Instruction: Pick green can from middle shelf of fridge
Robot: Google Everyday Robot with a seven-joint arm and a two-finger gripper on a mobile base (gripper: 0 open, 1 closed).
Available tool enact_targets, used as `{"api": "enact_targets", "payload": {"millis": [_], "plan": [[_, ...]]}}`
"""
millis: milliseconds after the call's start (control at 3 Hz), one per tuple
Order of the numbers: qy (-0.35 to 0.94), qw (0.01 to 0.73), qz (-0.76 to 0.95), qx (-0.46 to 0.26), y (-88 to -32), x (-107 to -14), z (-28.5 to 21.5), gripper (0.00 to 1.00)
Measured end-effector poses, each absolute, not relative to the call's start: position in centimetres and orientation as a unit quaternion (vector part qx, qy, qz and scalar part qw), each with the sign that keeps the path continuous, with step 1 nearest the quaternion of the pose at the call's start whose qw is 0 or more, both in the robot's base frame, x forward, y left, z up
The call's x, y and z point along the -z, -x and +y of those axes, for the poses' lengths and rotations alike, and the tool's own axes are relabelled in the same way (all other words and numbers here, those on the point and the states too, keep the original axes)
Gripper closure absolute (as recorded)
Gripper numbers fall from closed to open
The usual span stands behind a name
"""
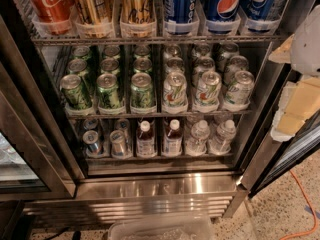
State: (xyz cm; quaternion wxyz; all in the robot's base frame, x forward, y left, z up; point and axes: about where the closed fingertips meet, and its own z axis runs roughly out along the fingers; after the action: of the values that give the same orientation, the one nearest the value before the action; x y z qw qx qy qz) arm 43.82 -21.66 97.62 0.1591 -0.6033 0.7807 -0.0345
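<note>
The fridge [155, 186] stands open, with a steel frame and a dark interior. Its middle shelf [160, 115] is a wire rack with clear lane trays. On its left half stand three lanes of dark green cans; the front ones are a left can [76, 91], a middle can [108, 90] and a right can [142, 90], with more behind. White cans with green marks [207, 88] fill the right half. My gripper [300, 101], white and pale yellow, is at the right edge, outside the fridge and right of the middle shelf, touching no can.
The rack above holds red [50, 4], gold [92, 4] and blue cans [227, 1]. The rack below holds small cans [92, 143] and bottles [172, 138]. A clear plastic bin [160, 229] sits on the floor in front. An orange cable [305, 199] lies at the right.
</note>
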Motion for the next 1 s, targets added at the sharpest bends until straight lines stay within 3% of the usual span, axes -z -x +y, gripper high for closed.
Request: {"api": "enact_targets", "payload": {"millis": [1000], "plan": [[0.603, 0.196, 0.773, 0.018, -43.6, -95.3, -19.8, 0.00]]}}
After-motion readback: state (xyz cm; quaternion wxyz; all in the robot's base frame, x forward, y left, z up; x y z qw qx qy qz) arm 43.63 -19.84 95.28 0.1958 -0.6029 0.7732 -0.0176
